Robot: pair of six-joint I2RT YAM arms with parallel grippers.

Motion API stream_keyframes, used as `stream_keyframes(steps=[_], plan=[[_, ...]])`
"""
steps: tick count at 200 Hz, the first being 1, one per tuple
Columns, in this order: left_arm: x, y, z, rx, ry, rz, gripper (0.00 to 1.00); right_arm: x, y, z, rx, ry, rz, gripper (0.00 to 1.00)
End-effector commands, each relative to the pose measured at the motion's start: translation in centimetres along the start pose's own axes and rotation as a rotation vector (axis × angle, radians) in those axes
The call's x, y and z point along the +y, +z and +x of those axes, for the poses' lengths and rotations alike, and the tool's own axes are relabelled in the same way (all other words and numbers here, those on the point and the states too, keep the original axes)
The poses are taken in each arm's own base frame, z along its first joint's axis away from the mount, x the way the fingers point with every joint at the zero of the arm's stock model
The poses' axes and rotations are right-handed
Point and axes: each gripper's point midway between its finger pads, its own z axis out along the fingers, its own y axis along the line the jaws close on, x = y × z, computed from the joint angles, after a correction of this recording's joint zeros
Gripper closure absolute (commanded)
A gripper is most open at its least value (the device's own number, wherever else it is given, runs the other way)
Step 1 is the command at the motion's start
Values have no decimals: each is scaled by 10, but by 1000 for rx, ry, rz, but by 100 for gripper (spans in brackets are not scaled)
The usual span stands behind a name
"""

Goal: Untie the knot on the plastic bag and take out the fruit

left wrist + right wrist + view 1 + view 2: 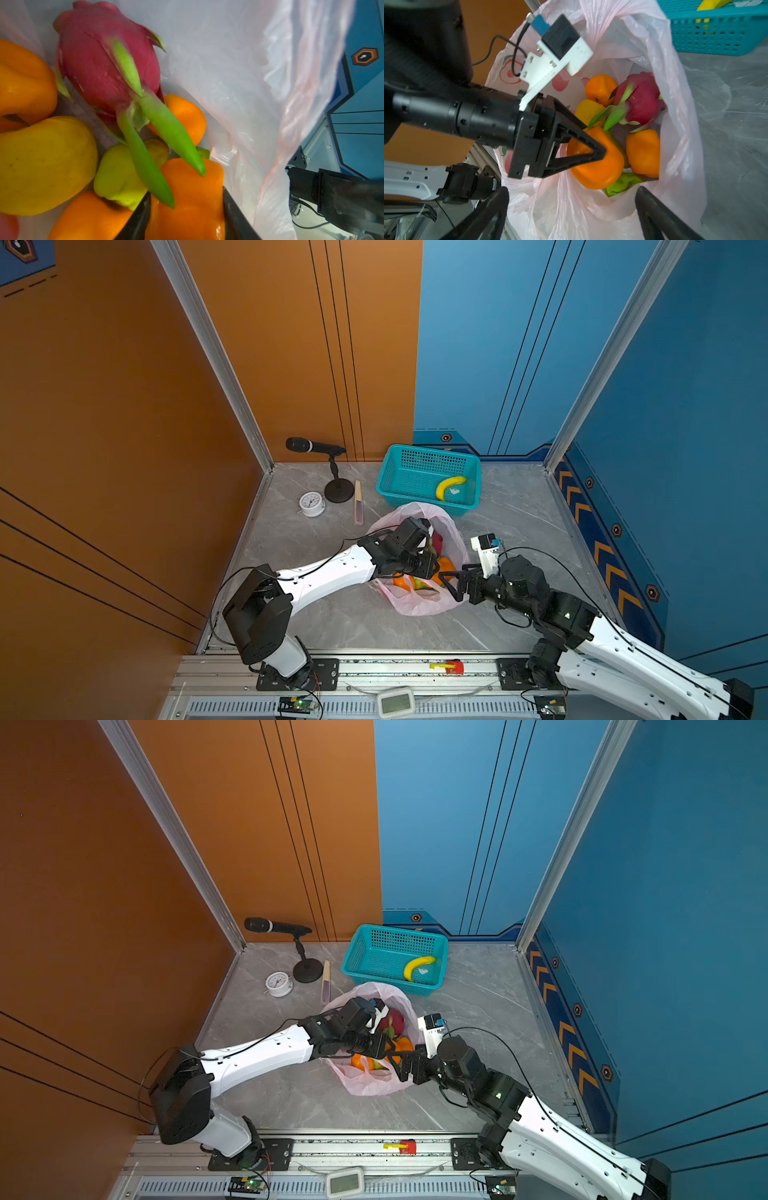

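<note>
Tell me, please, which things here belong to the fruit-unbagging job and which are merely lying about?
Job: translucent pale-pink plastic bag; orange fruit gripped by the left claw; magenta dragon fruit; smooth yellow fruit; green pear; open right claw.
Lying about: black microphone on stand; white round clock; flat wooden strip; teal mesh basket holding a yellow banana.

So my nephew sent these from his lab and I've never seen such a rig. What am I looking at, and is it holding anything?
The machine is two robot arms, a left arm and a right arm, at the edge of a grey table. Two pictures look down from overhead; the two close-ups come from a camera on each wrist. On the table: an open pink plastic bag of fruit, a teal basket with a banana, a microphone and a clock. The left gripper is closed on an orange fruit inside the bag. The right gripper is open and empty, at the bag's edge.
</note>
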Motion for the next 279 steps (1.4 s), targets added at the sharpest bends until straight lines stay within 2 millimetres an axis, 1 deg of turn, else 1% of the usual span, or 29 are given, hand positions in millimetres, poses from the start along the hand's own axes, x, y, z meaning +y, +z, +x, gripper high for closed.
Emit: stream_keyframes(steps=[1, 22, 33, 35, 43, 45, 49, 74, 99, 103, 128, 176, 196, 213, 226, 244, 259, 279], plan=[[-8, -15, -20, -95, 67, 44, 72, 14, -7, -38, -100, 72, -47, 4], [-15, -25, -32, -153, 109, 72, 74, 13, -10, -56, -143, 123, -49, 4], [-18, -30, -36, -177, 135, 82, 75, 9, -10, -64, -160, 164, -35, 4], [-22, -33, -42, -203, 146, 96, 75, 8, -11, -65, -161, 172, -33, 4], [-26, -38, -48, -237, 168, 112, 76, 7, -10, -66, -156, 198, -24, 4], [-27, -39, -49, -244, 175, 114, 76, -1, -11, -71, -172, 220, -1, 4], [-29, -42, -52, -261, 189, 122, 77, -4, -11, -73, -172, 239, 9, 4], [-44, -61, -69, -376, 294, 169, 79, -8, -11, -81, -147, 295, 28, 4], [-65, -85, -86, -497, 437, 214, 80, -5, -10, -87, -118, 317, 24, 4], [-60, -81, -80, -490, 455, 209, 79, -5, -10, -87, -113, 324, 23, 4], [-71, -96, -87, -577, 582, 220, 80, 0, -8, -89, -84, 348, -9, 4], [-90, -109, -85, -659, 830, 235, 79, 15, -6, -93, -56, 360, -102, 5], [-97, -114, -87, -690, 877, 240, 81, 22, -4, -91, -45, 351, -149, 8], [-108, -117, -83, -699, 918, 286, 81, 26, -4, -90, -36, 346, -171, 11], [-115, -117, -78, -703, 953, 310, 82, 25, -3, -89, -36, 346, -170, 12], [-124, -117, -72, -705, 996, 342, 82, 26, -1, -88, -34, 346, -180, 17], [-127, -116, -69, -704, 1012, 350, 82, 28, 0, -88, -33, 346, -195, 24], [-128, -116, -71, -711, 1018, 338, 82, 29, 1, -89, -31, 343, -204, 38]])
